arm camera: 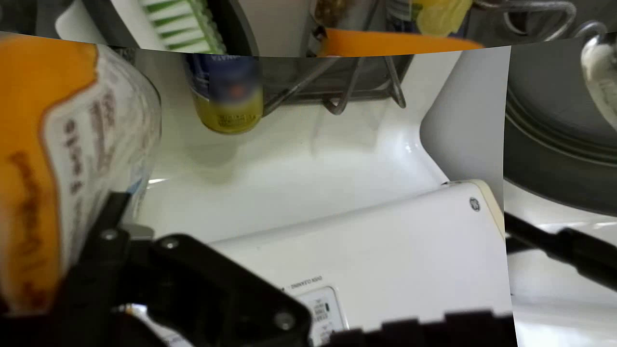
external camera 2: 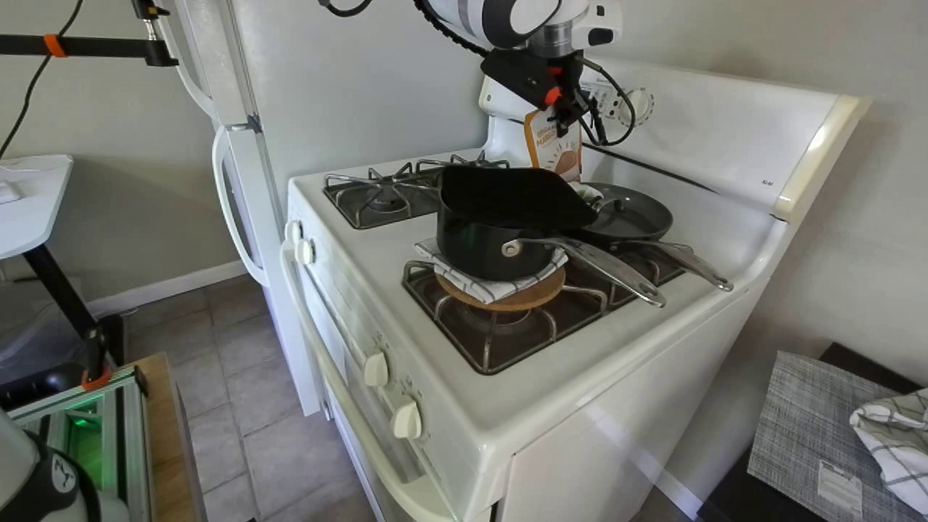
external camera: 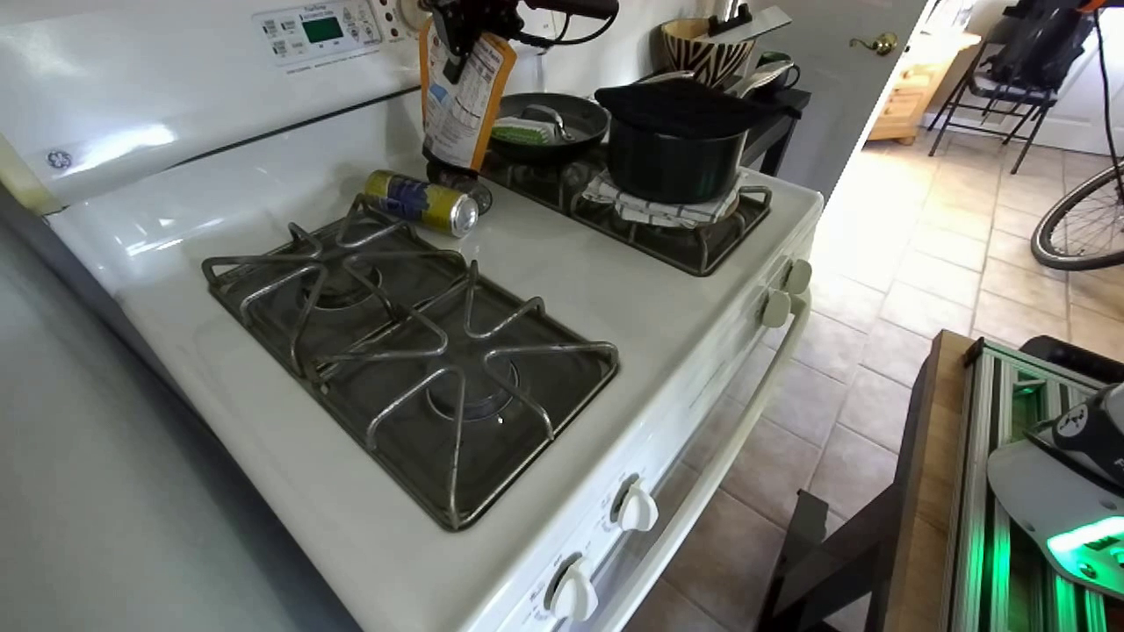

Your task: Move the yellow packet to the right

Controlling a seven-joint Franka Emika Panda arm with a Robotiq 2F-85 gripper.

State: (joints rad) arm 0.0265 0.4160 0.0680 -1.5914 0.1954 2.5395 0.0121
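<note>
One yellow packet (external camera: 465, 110) is held roughly upright, pinched in the claw (external camera: 455, 67), at the back of the stove (external camera: 536, 230) near the pan (external camera 2: 641, 212); the carry seems in hand, and the next move likely calls for a rightward shift, then lowering and release.

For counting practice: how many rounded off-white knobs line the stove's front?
4: in an exterior view, nearest knob, next knob, farther knob, farthest knob; none seems hidden.
</note>
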